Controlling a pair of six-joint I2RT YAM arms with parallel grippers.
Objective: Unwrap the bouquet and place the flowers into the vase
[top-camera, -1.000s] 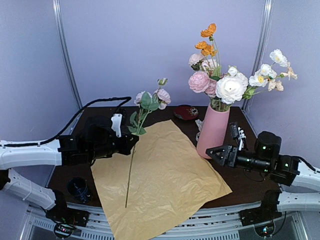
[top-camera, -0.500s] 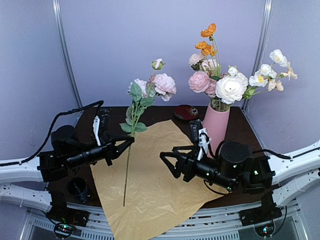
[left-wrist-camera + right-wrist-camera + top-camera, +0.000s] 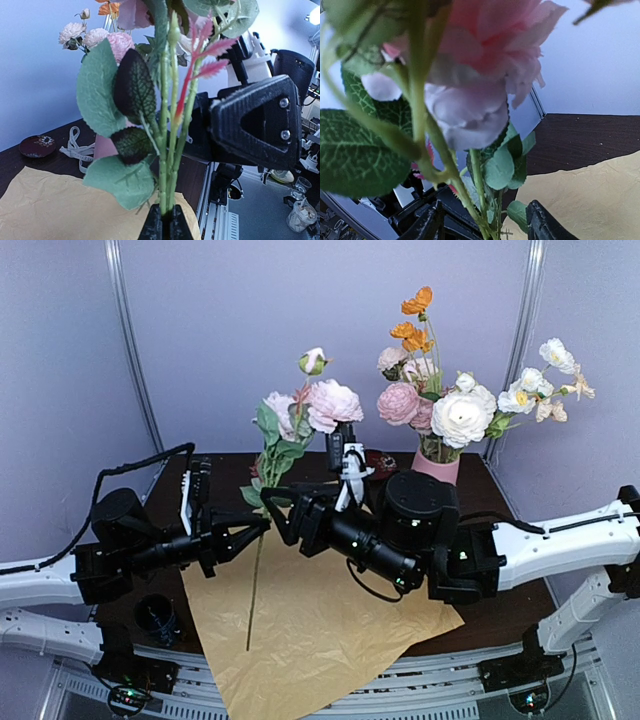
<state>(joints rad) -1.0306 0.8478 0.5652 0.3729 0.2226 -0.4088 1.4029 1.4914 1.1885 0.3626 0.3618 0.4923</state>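
Tan crinkly paper (image 3: 330, 610) lies flat at near centre. Pink vase (image 3: 443, 466), far right, holds most flowers (image 3: 460, 415). Right gripper (image 3: 485, 226): released, jaws straddling the pink flower spray (image 3: 333, 405). Left gripper (image 3: 162, 222): clenched on that spray's stems, upright above the paper.

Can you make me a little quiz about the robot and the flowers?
1. True or false: the left gripper is pinching the pink flower's stem.
2. How is the pink vase sitting? A: lying flat. B: standing upright with flowers in it. C: held up by a gripper.
3. Fill in the blank: the right gripper has its jaws on either side of that same stem, and they are ___ (open or shut).

Key: 1 true; 2 B; 3 open.
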